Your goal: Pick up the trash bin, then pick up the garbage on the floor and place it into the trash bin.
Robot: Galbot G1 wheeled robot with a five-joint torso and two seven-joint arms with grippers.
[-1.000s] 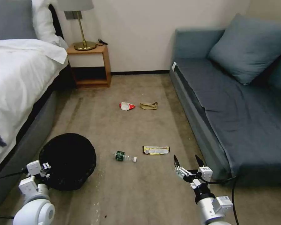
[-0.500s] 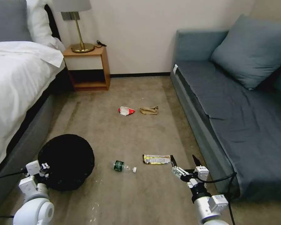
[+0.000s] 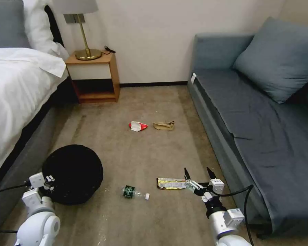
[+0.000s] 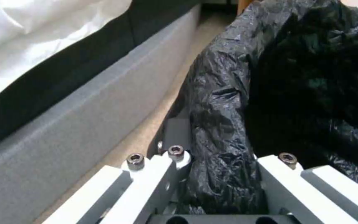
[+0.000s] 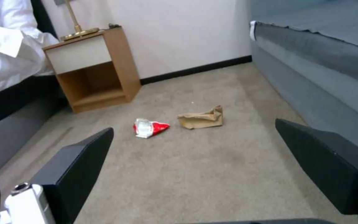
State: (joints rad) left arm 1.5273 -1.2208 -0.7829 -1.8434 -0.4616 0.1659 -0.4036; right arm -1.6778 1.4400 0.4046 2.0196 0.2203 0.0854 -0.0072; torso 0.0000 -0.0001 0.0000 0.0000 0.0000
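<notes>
R gripper (image 3: 196, 173): jaws apart, empty, well above the floor, not touching wrapper (image 3: 171, 183) | wrapper's long axis runs left-right; you reach leftward | L gripper (image 4: 220, 186): jaws clamped on trash bin (image 3: 72, 172) rim.

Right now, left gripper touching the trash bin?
Touching. Left wrist view shows the left gripper with the trash bin rim and black liner pinched between its fingers.

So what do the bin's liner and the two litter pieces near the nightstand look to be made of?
The trash bin liner looks like thin glossy black plastic film: crinkled, with highlights, gathered between the left gripper fingers. The tan paper bag looks like matte kraft paper, creased. The red-and-white snack packet seems to be shiny plastic or foil film, crumpled.
</notes>
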